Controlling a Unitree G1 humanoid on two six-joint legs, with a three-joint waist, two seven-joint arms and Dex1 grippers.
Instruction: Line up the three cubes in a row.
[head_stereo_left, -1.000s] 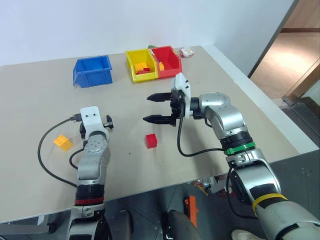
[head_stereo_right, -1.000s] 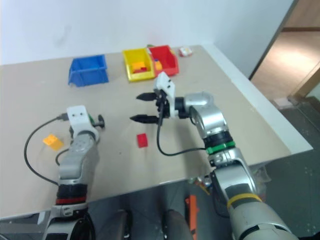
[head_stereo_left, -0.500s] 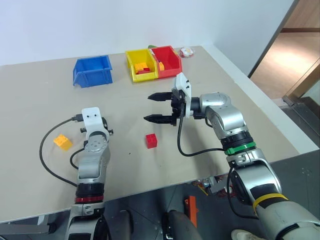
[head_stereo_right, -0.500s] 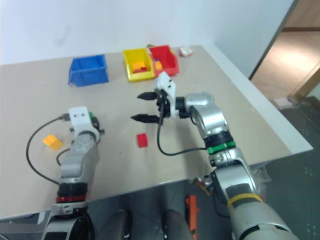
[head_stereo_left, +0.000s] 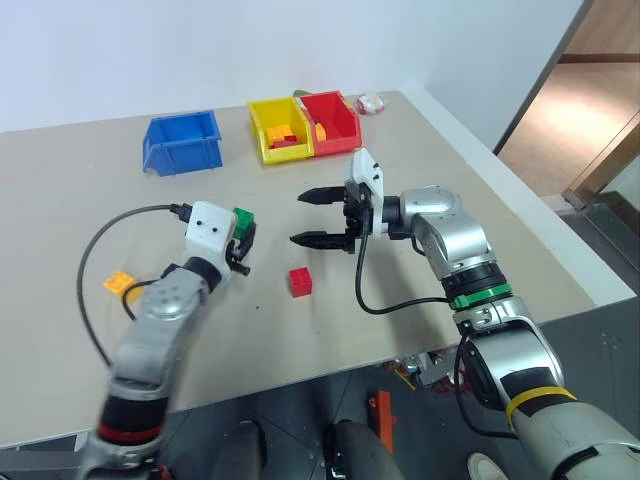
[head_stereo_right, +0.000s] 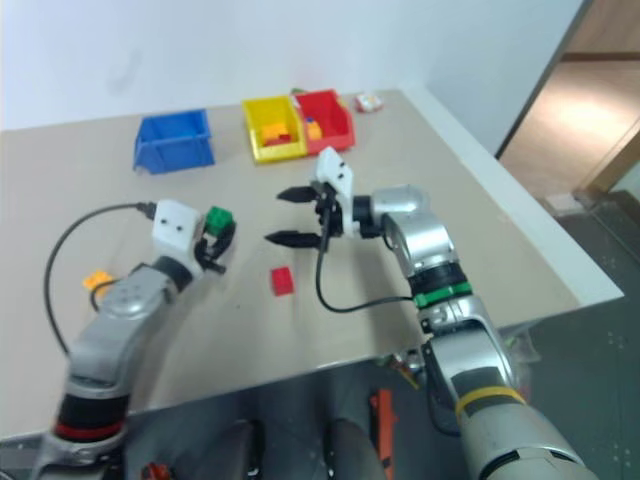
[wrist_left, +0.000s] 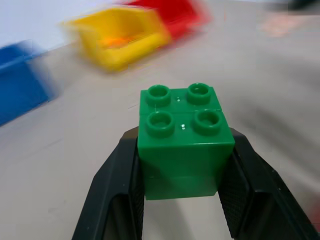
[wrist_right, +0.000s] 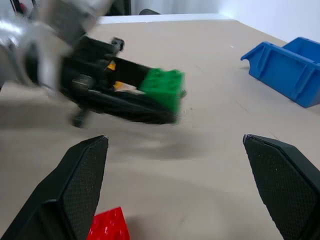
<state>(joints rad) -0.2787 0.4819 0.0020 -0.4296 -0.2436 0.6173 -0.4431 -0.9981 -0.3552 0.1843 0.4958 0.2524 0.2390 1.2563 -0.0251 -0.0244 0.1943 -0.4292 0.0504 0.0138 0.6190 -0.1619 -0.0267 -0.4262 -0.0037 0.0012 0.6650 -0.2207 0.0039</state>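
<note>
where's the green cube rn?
Green cube is clamped in the left gripper, lifted above the table, left of the red cube.

Glossy plastic green cube (wrist_left: 183, 137), textured matt black fingers (wrist_left: 239, 200), smooth matt beige table (head_stereo_left: 90, 200).

Bare table (head_stereo_left: 80, 190) lies open between the far bins (head_stereo_left: 290, 128) and the red cube (head_stereo_left: 300, 281), though the right gripper (head_stereo_left: 322, 218) hangs over the middle.

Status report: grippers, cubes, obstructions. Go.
Left gripper shut on green cube, lifted. Right gripper open, hovering above red cube. Yellow-orange cube apart by cable. Left arm between yellow-orange and red cubes.
</note>
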